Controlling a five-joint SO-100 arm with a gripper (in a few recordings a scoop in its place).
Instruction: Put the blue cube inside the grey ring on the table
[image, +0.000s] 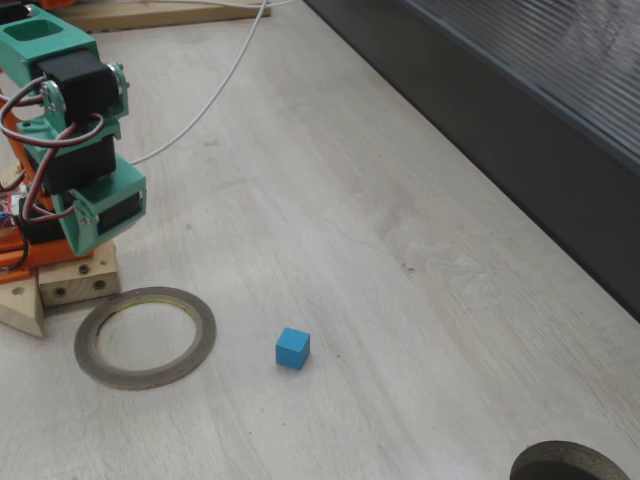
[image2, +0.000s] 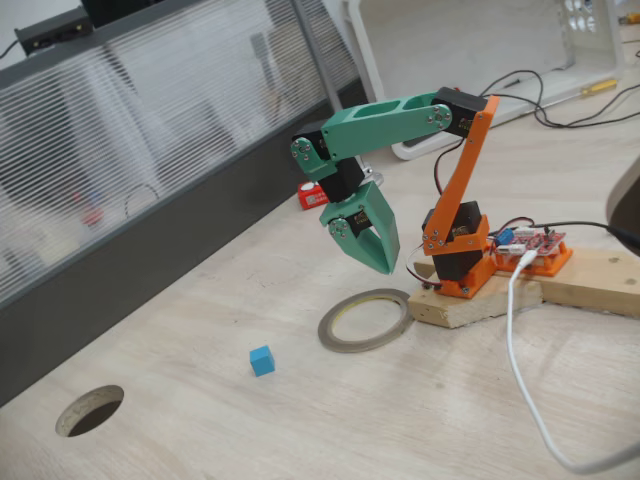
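Blue cube (image2: 261, 360) sits untouched on the bench (image2: 300, 430) beside the grey ring (image2: 365, 321); the narrow, empty gripper (image2: 372, 252) should open wide, then descend squarely over it.

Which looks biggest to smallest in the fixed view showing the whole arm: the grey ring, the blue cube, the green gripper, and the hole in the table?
1. Green gripper
2. Grey ring, close to the gripper in apparent size, so that order is unsure
3. Hole in the table
4. Blue cube
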